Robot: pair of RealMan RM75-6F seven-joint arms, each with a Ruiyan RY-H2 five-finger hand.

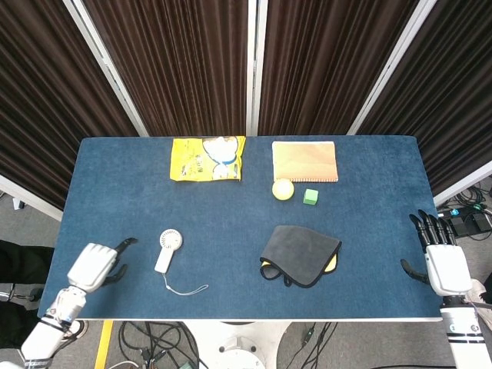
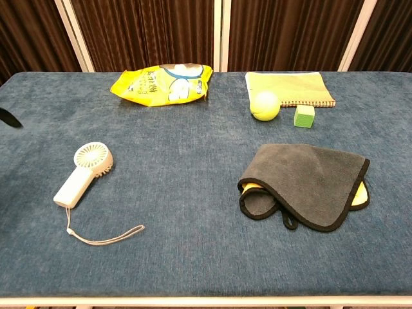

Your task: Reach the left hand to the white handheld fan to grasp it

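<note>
The white handheld fan [image 1: 167, 249] lies flat on the blue table [image 1: 231, 215] at the front left, round head away from me and a thin wrist cord trailing off its handle; the chest view shows the fan [image 2: 84, 174] too. My left hand [image 1: 94, 266] hovers over the table's front left corner, a short way left of the fan, holding nothing, with a dark fingertip stretched toward it. In the chest view only a dark fingertip [image 2: 9, 118] of it shows at the left edge. My right hand [image 1: 442, 255] stays off the table's right edge, fingers spread, empty.
A dark grey cloth [image 1: 301, 254] over something yellow lies right of centre. At the back are a yellow snack bag [image 1: 207, 157], a tan notebook [image 1: 304, 161], a yellow-green ball [image 1: 283, 189] and a small green cube [image 1: 310, 196].
</note>
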